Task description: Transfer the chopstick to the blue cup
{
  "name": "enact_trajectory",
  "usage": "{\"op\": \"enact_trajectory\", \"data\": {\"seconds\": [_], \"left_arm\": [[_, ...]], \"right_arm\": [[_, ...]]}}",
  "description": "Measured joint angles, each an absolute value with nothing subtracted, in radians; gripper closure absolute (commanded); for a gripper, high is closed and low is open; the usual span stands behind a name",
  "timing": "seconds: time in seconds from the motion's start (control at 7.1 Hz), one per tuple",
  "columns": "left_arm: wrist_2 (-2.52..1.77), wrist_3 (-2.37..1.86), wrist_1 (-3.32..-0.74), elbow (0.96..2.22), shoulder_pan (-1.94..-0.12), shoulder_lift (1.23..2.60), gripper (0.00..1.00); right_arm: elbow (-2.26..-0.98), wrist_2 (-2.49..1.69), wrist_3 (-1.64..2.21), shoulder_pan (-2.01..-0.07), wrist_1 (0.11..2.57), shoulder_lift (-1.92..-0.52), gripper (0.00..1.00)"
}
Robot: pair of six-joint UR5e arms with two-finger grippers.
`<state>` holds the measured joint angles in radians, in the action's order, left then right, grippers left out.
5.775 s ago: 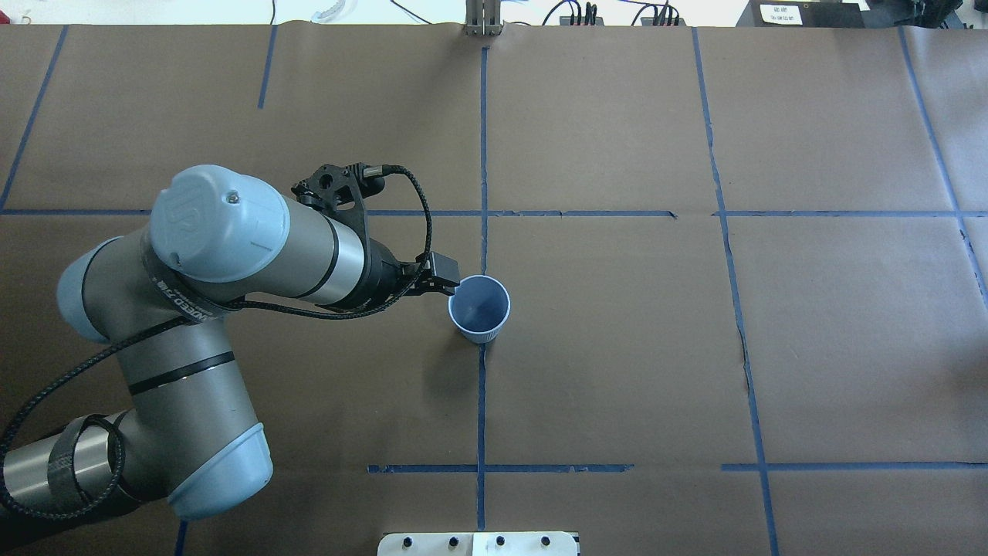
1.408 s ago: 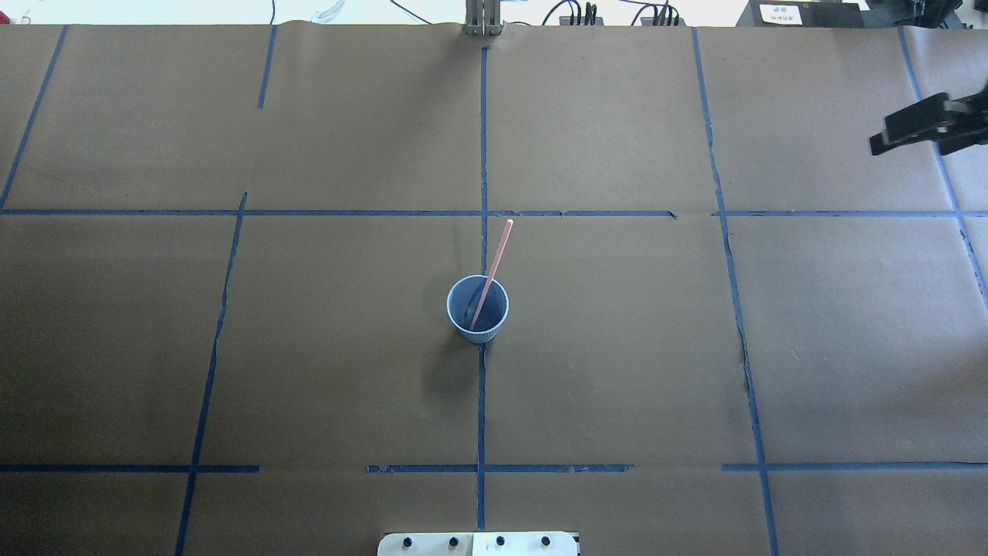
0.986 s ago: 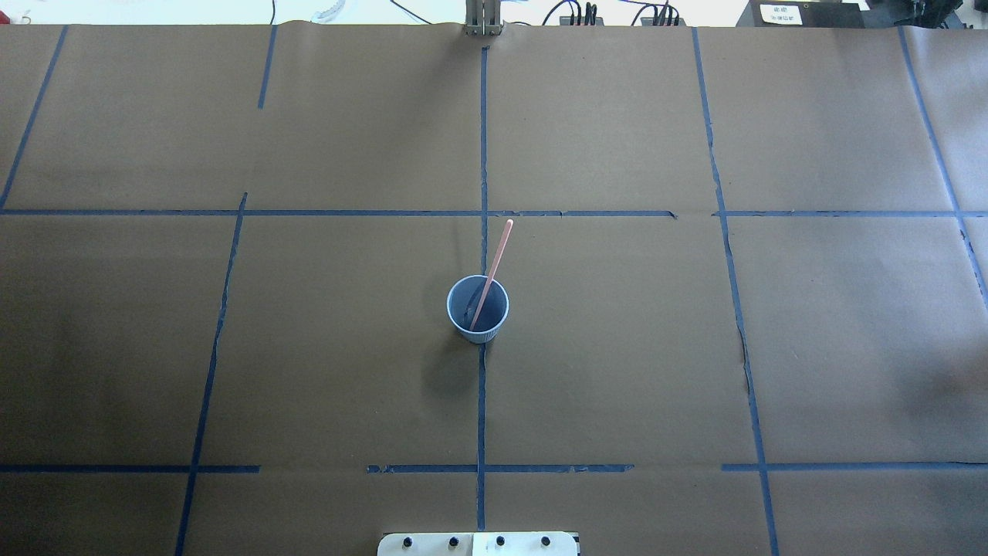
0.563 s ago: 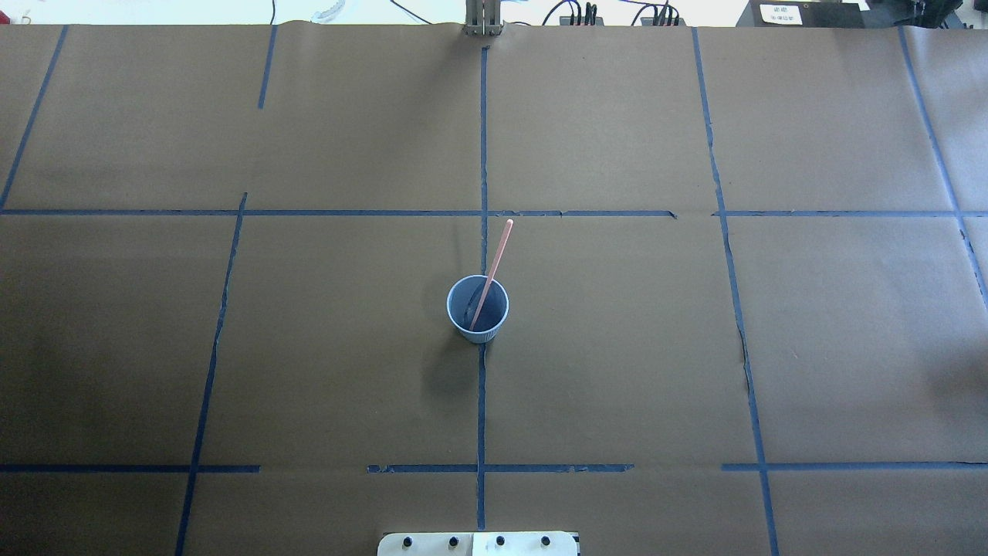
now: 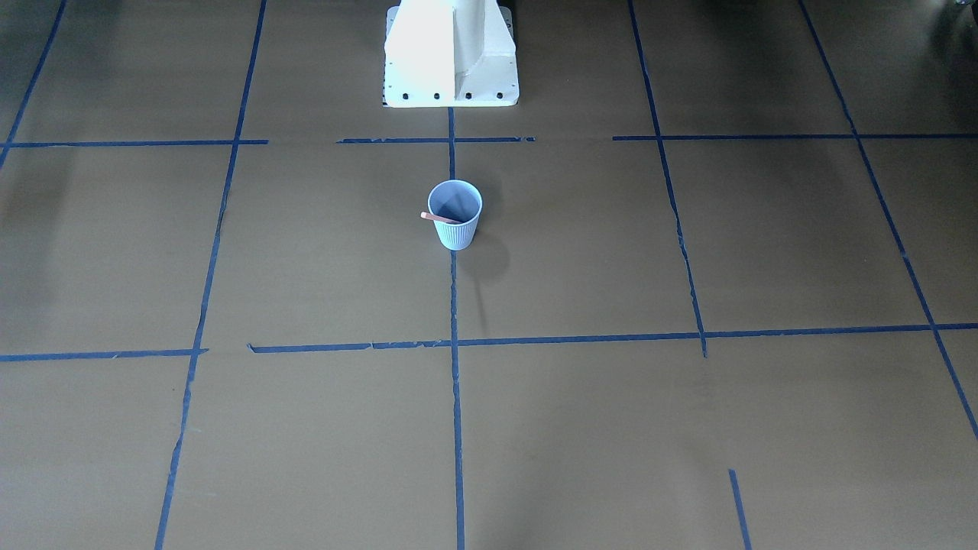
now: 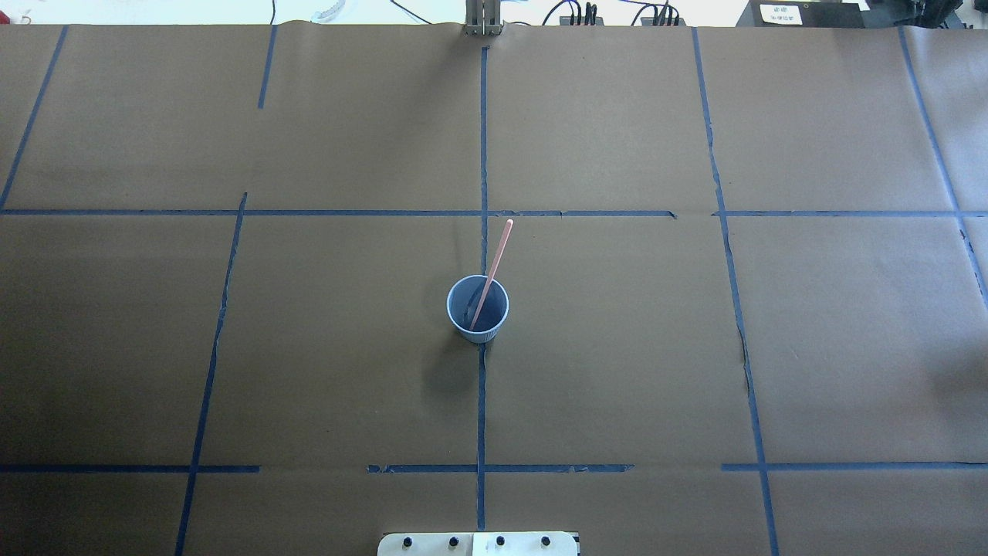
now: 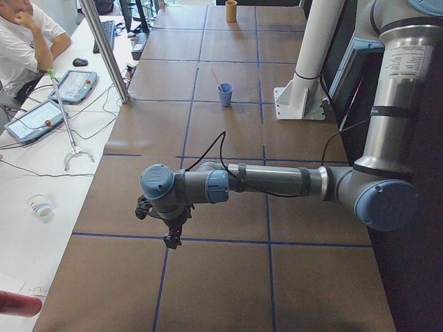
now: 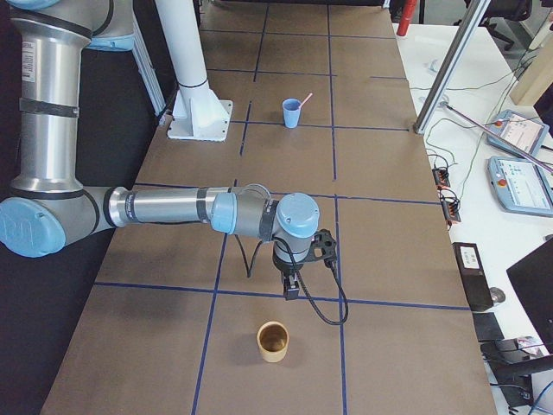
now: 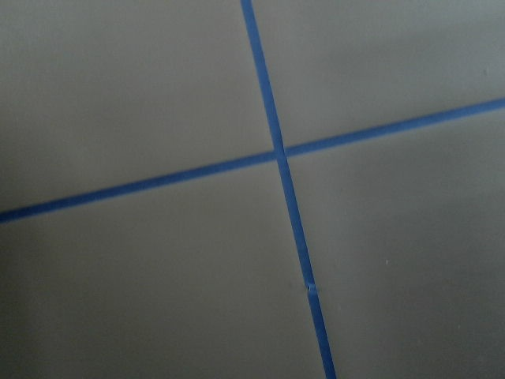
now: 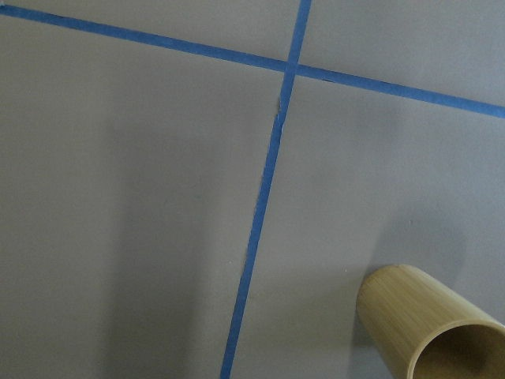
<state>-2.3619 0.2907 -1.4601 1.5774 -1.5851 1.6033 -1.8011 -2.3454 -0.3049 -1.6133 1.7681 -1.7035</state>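
Since the earliest overhead picture, the left arm is seen to have been drawn away from the blue cup (image 6: 478,310), and the right gripper, caught at the table's right edge a moment ago, is gone from that view. The pink chopstick (image 6: 494,259) is now found inside the cup: its lower end is sunk in the cup, its shaft is leaned on the far rim, and its upper end is tilted out away from the robot's base. The cup is stood upright on a blue tape line (image 6: 480,401) at mid-table. The left gripper (image 7: 171,239) is held over the brown paper (image 6: 617,347), well apart from the cup. The right gripper (image 8: 292,292) is held just beside a bamboo cup (image 8: 273,341). Whether either pair of jaws is apart or together cannot be told from the side views alone.
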Motion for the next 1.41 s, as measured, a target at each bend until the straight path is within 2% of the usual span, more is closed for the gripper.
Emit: {"op": "enact_trajectory", "data": {"seconds": [0.28,0.85,1.41], "left_arm": [[-2.323,0.281,-1.464,1.641,-1.583,1.557,0.00],[-2.315,0.178,-1.483,1.678,-1.581,1.571,0.00],[-2.324,0.145,-1.626,1.674,-1.579,1.563,0.00]], "right_arm": [[-1.841,-2.341,-0.301,-1.622,1.774,-1.704,0.00],[-1.843,-2.338,-0.295,-1.621,1.775,-1.697,0.00],[-1.912,-2.349,-0.292,-1.631,1.785,-1.796,0.00]]}}
